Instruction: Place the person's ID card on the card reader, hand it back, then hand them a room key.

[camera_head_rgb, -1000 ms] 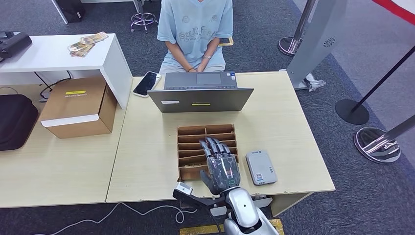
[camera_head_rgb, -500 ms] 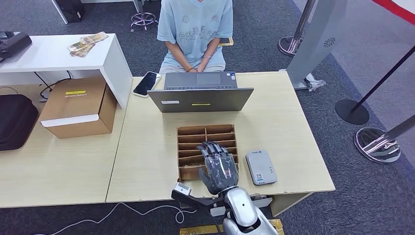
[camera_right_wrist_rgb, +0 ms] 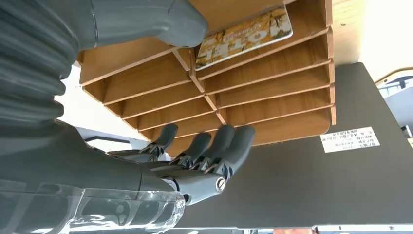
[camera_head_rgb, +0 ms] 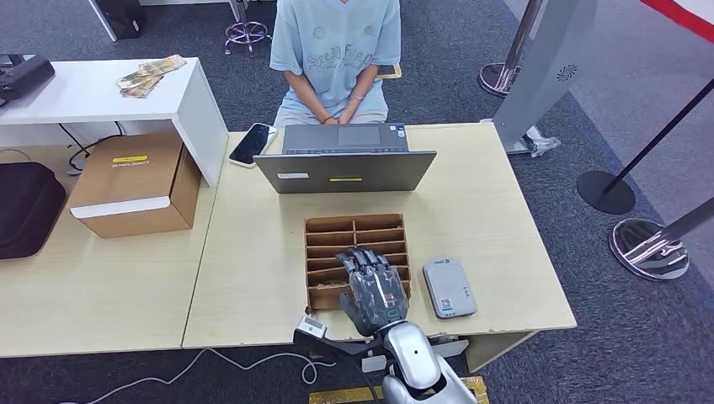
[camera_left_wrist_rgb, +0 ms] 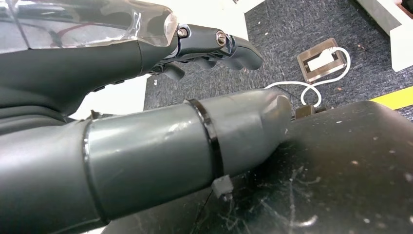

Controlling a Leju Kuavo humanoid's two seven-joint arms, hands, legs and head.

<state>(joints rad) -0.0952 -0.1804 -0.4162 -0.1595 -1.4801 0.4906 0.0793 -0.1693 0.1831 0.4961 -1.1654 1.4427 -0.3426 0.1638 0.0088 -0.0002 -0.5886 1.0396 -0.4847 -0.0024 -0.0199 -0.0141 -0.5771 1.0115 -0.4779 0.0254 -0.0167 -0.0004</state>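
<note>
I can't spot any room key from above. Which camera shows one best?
The right wrist view: a yellow printed card lies plainly in a wooden organizer slot. In the head view that slot shows just left of the right hand. The left wrist view faces the floor.

The right hand (camera_head_rgb: 375, 288) covers part of the near compartments of the wooden organizer (camera_head_rgb: 356, 229), so what lies under its palm cannot be told. In the right wrist view its thumb hides one end of the room key (camera_right_wrist_rgb: 246, 35). The label on the card reader (camera_head_rgb: 449, 287) beside the hand is too small to read.

tray (camera_head_rgb: 316, 225) mid-desk – laptop (camera_head_rgb: 345, 171) behind | reader (camera_head_rgb: 448, 287) just R | phone (camera_head_rgb: 252, 143) far L
</note>
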